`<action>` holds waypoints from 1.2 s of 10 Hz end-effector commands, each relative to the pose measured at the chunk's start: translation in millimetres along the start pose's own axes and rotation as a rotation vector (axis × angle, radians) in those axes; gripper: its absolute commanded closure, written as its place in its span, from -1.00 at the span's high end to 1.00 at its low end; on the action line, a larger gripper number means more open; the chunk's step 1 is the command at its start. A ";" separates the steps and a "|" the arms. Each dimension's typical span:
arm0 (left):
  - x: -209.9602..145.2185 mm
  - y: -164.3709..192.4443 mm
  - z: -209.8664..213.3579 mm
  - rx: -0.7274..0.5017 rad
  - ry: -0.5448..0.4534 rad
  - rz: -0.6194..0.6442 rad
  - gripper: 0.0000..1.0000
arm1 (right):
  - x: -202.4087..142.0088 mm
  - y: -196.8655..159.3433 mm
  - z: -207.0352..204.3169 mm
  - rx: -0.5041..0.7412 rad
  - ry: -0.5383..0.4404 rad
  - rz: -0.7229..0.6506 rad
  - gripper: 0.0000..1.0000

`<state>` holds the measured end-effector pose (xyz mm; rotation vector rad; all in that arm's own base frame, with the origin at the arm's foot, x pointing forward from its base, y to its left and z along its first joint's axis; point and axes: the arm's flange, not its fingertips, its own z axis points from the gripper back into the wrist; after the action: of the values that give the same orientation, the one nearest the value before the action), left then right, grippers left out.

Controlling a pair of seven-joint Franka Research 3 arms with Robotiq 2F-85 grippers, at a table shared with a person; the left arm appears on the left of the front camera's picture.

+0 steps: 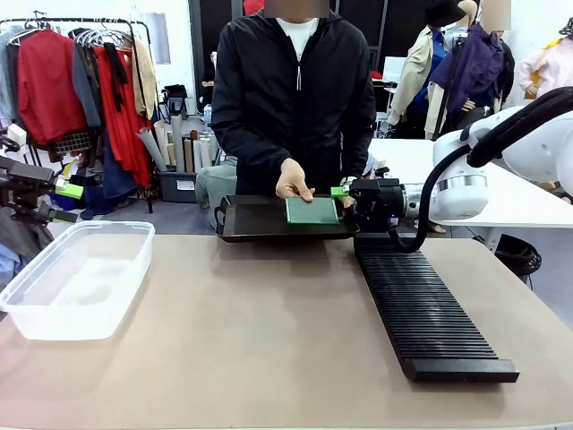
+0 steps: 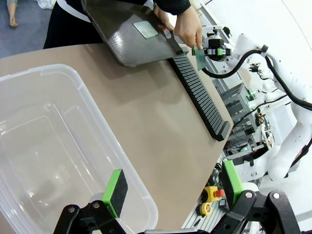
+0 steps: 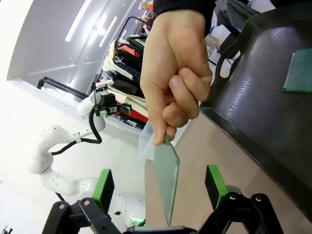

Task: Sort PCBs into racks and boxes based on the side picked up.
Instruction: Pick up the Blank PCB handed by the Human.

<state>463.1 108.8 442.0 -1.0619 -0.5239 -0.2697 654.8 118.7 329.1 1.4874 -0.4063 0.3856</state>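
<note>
The person's hand [image 1: 294, 182] holds a green PCB [image 1: 312, 210] upright over the dark tray's right end. In the right wrist view that PCB [image 3: 167, 170] hangs edge-on from the hand [image 3: 175, 73], between the green pads of my open right gripper [image 3: 160, 187], and the pads stand clear of it. A second PCB [image 3: 298, 73] lies flat on the tray [image 3: 263, 112]. My right gripper [image 1: 345, 193] sits at the far end of the black rack [image 1: 430, 313]. My left gripper [image 2: 174, 187] stands open and holds nothing, above the clear box [image 2: 58, 146].
The dark tray [image 1: 260, 224] is held up over the table's far edge in front of the person. The box [image 1: 76, 278] stands at the near left, and the left arm [image 1: 27, 188] hovers behind it. Bare tabletop lies between box and rack.
</note>
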 end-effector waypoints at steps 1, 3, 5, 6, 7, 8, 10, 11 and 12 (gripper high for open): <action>0.7 -2.0 1.3 0.000 0.000 0.003 1.00 | 4.1 -3.5 -9.2 0.032 -0.026 0.037 1.00; 0.7 -2.0 1.3 0.000 0.000 0.003 1.00 | 3.8 -4.0 -12.1 0.038 -0.007 0.026 1.00; 0.7 -2.0 1.3 0.000 0.000 0.003 1.00 | 3.8 -4.0 -12.0 0.046 0.004 0.017 0.96; 0.7 -2.0 1.3 0.000 0.000 0.003 1.00 | 4.5 -5.0 -13.6 0.054 0.007 0.011 0.92; 0.7 -2.0 1.3 0.000 0.000 0.003 1.00 | 5.4 -6.3 -16.7 0.053 0.024 0.003 0.87; 0.7 -2.0 1.3 0.000 0.000 0.003 1.00 | 6.1 -6.2 -18.3 0.050 0.028 0.004 0.83; 0.7 -2.0 1.3 0.000 0.000 0.003 1.00 | 7.5 -6.5 -20.6 0.042 0.036 0.002 0.70; 0.7 -2.0 1.3 0.000 0.000 0.003 1.00 | 8.5 -6.6 -22.4 0.037 0.037 0.003 0.61; 0.7 -2.0 1.3 0.000 0.000 0.003 1.00 | 9.8 -6.8 -24.5 0.033 0.045 0.002 0.50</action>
<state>463.1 108.8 442.0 -1.0619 -0.5239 -0.2697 658.1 136.3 324.3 1.5214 -0.3788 0.4227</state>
